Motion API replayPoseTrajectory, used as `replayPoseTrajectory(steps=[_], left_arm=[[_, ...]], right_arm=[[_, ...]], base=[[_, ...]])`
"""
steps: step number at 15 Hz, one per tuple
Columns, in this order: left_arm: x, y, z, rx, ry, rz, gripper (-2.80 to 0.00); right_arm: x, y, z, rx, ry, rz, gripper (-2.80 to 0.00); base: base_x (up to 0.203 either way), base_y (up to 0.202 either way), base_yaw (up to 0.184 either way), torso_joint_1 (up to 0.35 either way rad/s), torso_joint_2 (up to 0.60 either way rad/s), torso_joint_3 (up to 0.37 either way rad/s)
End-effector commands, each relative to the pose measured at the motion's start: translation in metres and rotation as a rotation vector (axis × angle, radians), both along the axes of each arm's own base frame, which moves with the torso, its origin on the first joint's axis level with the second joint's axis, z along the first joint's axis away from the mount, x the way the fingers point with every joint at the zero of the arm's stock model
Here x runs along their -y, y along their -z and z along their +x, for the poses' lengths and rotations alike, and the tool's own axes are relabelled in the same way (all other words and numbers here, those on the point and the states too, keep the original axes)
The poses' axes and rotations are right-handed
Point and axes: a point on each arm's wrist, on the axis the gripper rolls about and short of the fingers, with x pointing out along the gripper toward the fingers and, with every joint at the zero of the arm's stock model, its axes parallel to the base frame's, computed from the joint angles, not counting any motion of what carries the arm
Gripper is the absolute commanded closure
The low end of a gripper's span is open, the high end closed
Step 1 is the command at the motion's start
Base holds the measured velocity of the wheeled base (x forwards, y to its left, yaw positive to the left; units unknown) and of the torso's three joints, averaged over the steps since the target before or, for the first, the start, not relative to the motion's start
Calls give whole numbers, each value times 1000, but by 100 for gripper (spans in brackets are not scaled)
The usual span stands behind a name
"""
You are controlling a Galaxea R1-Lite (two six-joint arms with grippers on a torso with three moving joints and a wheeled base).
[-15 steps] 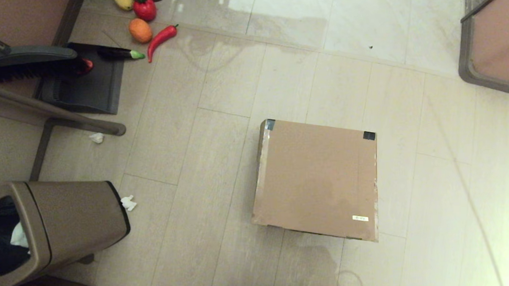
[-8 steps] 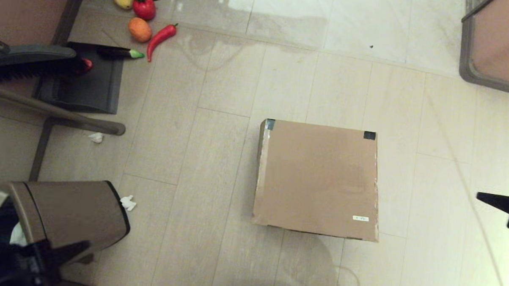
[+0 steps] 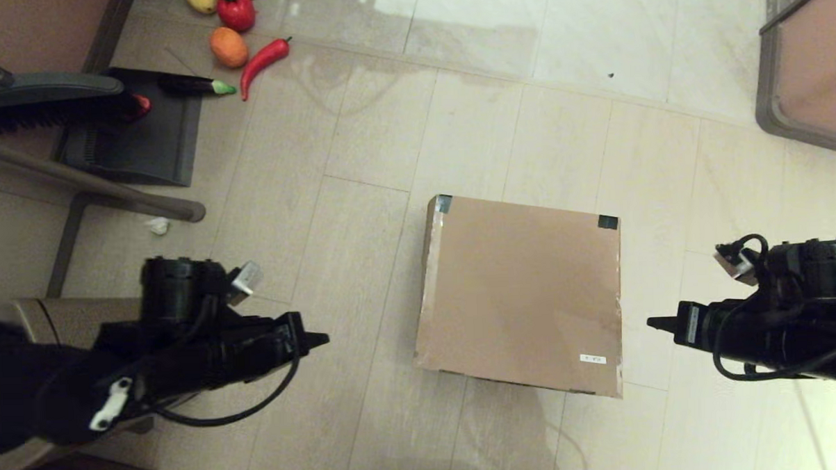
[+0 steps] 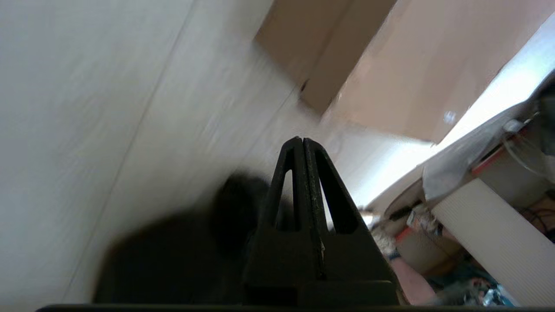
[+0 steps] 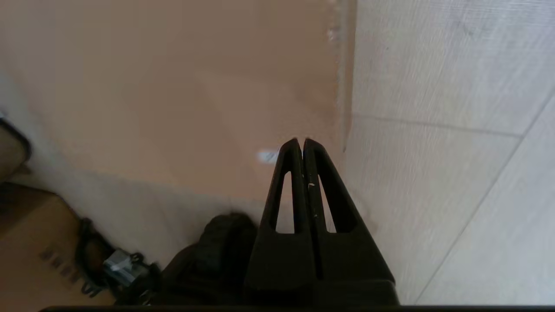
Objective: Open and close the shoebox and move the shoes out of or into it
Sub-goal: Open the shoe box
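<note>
While the shoebox (image 3: 521, 294) sits shut on the floor at centre, we note from the head view our left gripper (image 3: 317, 339) and right gripper (image 3: 654, 322) flanking it, both apart from it, apparently staged to lift the lid. Contents are hidden; no shoes show. By the left wrist view, the jaws are pressed together, empty. The right wrist view shows likewise, aimed near the white label (image 5: 267, 156).
</note>
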Motion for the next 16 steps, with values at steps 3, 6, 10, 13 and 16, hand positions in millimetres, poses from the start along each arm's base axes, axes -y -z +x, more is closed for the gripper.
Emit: replayPoseTrajectory(steps=[3,6,10,13,16], left_arm=[[59,54,62,67,17,16,0],[76,57,88,124,1,12,0],[84,72,109,142,-50,37,0],[88,74,118,137,-57,43,0],[100,77,127,139,-41,41,0]], right_arm=[[24,54,28,-68,25,-72,0],[30,63,31,-89,28,-83,0],[33,96,46,-83,-10,-39,0],[38,126,58,-30,-16,-30,0],[38,141,59,-51,-28,-10,0]], base=[[0,0,0,0,0,0],[0,0,0,0,0,0],[0,0,0,0,0,0],[0,0,0,0,0,0],[0,0,0,0,0,0]])
